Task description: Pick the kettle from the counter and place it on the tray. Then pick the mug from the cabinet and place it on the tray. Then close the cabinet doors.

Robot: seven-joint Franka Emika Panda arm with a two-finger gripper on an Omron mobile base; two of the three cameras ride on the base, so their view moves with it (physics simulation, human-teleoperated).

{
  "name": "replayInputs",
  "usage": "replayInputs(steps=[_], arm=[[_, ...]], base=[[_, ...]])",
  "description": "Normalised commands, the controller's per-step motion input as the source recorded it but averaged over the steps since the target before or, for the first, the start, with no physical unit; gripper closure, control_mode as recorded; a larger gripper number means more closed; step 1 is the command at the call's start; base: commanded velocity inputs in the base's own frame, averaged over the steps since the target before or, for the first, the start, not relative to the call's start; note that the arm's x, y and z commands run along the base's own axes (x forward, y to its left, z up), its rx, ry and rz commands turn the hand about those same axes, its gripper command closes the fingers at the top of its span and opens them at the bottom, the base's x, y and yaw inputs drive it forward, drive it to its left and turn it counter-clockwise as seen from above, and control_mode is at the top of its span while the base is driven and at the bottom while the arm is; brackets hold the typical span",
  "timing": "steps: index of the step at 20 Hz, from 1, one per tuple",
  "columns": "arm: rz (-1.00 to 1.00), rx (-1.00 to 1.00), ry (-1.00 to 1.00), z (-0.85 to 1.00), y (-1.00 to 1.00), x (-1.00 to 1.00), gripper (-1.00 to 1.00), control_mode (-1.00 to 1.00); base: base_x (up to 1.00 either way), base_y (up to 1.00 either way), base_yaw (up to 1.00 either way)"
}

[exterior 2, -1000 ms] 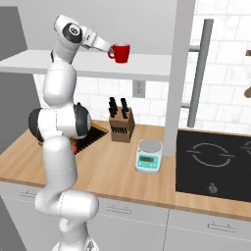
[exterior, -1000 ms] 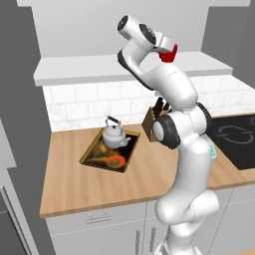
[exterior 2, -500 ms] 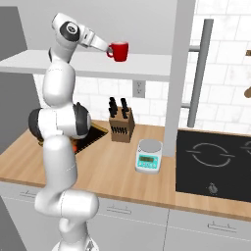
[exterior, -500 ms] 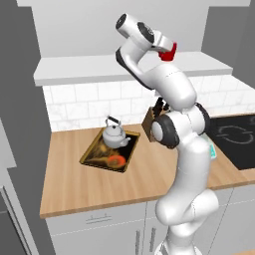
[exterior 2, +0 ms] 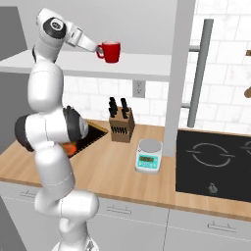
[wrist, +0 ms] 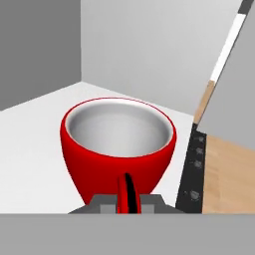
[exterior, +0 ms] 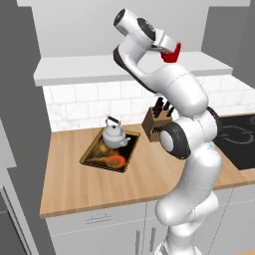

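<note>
Already the left base view shows the kettle (exterior: 114, 135) resting on the tray (exterior: 94, 158), far left on the counter (exterior: 89, 187). Right base view: the gripper (exterior 2: 99, 49) pinches the handle of the red mug (exterior 2: 112, 51), lifted above the cabinet (exterior 2: 88, 63) shelf. Hand view reveals the mug's empty grey inside. Placing it and closing doors remain.

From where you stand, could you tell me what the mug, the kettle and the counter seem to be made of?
Mug: probably glazed ceramic; glossy red outside, pale smooth inside.
Kettle: looks like polished metal; silvery-white body, with a dark handle of unclear material.
Counter: apparently wood or wood laminate; light brown, matte, flat. The rendering leaves all three open.
</note>
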Motion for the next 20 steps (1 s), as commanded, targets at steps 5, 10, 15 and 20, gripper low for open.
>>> replayInputs(steps=[5,10,15,20], arm=[[0.27,-0.01,-0.06,-0.06,-0.01,-1.0,1.0,-1.0],[0.27,0.0,-0.07,-0.02,-0.04,-1.0,1.0,-1.0],[0.5,0.0,-0.06,0.0,0.0,-1.0,1.0,-1.0],[0.78,0.0,-0.01,-0.05,0.07,-0.98,1.0,-1.0]], base=[[0.0,0.0,0.0],[0.0,0.0,0.0],[0.0,0.0,0.0],[0.0,0.0,0.0]])
